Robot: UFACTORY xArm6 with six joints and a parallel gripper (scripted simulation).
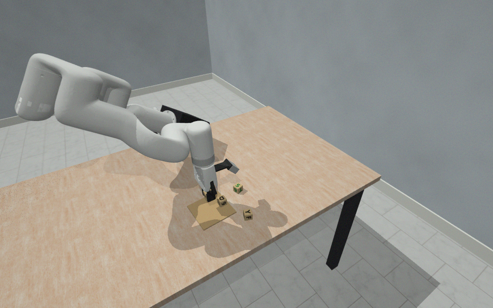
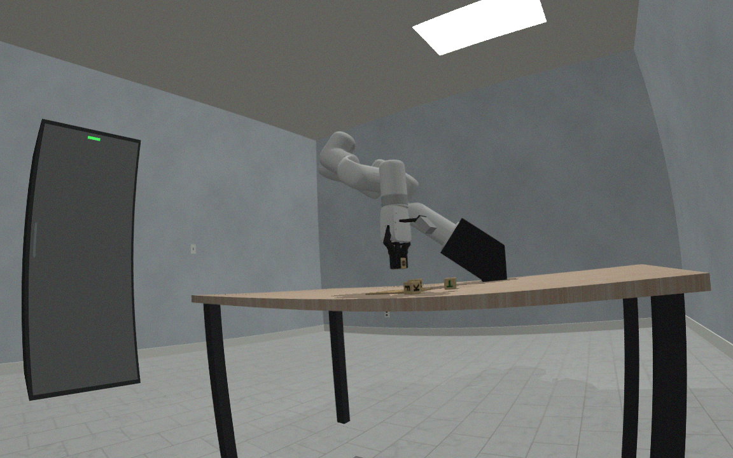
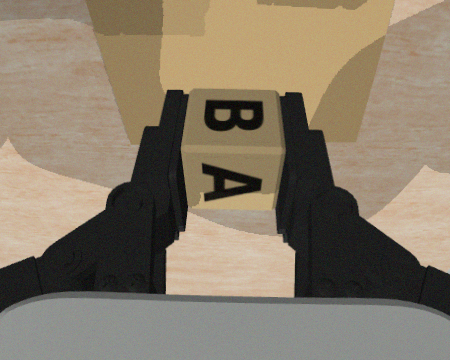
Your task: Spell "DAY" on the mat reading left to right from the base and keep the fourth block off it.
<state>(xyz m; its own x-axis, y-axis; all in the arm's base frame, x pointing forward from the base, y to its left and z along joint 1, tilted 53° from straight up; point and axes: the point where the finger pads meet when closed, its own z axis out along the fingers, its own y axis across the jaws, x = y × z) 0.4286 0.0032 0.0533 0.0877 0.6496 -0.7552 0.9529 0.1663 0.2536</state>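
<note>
My gripper (image 1: 211, 192) (image 2: 399, 263) (image 3: 233, 122) is shut on a wooden letter block (image 3: 233, 152) (image 2: 403, 262) that shows a B face and an A face in the wrist view. It holds the block a little above the back edge of the tan mat (image 1: 208, 219) (image 3: 279, 40). The D block (image 1: 222, 199) lies flat on the mat at its far right corner, just to the right of the held block. The Y block (image 1: 247, 214) lies on the table off the mat, to its right. A block with a green S (image 1: 237, 188) lies off the mat behind it.
The wooden table (image 1: 298, 153) (image 2: 557, 284) ends close to the right of the Y block. The arm's black base (image 2: 474, 250) stands at the back of the table. The arm's shadow falls across the mat and the blocks.
</note>
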